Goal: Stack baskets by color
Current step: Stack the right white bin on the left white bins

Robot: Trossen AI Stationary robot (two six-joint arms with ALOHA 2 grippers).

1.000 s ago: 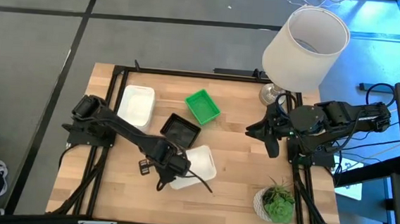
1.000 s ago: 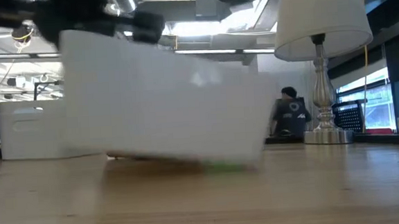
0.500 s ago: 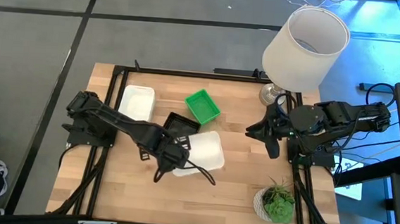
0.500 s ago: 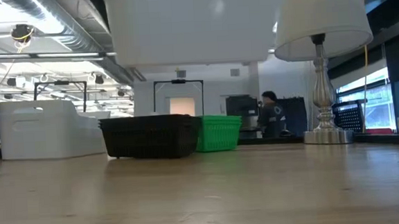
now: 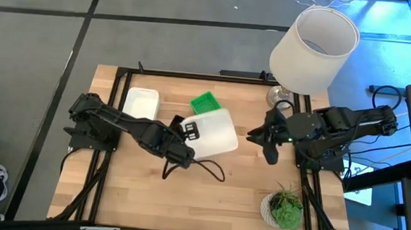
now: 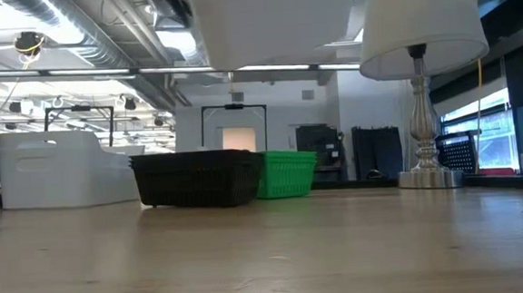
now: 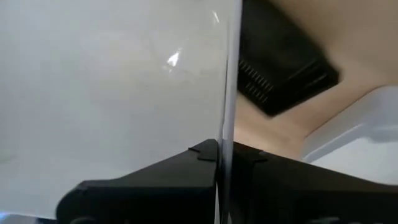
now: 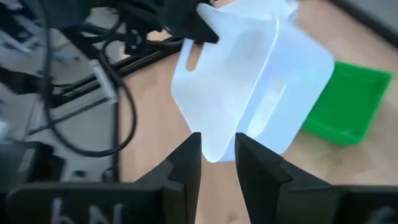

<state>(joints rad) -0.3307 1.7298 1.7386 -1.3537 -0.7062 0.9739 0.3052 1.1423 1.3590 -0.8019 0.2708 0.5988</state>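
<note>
A white basket (image 5: 215, 132) hangs in the air over the black basket (image 5: 176, 120), with my left gripper (image 5: 190, 132) shut on its left end. In the low view its underside (image 6: 277, 23) is well above the black basket (image 6: 200, 177) and the green basket (image 6: 289, 172). The green basket (image 5: 205, 102) sits just beyond, bottom on the table. A second white basket (image 5: 139, 104) rests at the far left. My right gripper (image 5: 269, 145) hovers open to the right of the lifted basket, nothing between its fingers (image 8: 186, 168). My left gripper pinches the white basket's end wall at its rim (image 7: 227, 134), one finger (image 7: 155, 180) on the inner side and one on the outer. The fingers come from the table's left, slanting down. The basket is lifted clear and tilted, its free end toward my right gripper.
A lamp with a big white shade (image 5: 314, 46) stands at the far right corner, its base (image 5: 278, 97) on the table. A small potted plant (image 5: 284, 207) sits near the front right. Bare wood (image 5: 134, 197) lies along the near edge.
My left gripper has risen and gone toward the table's far edge, tipping as it went. The white basket it holds came up off the table near the front, turned about, and now hangs high over the black basket.
</note>
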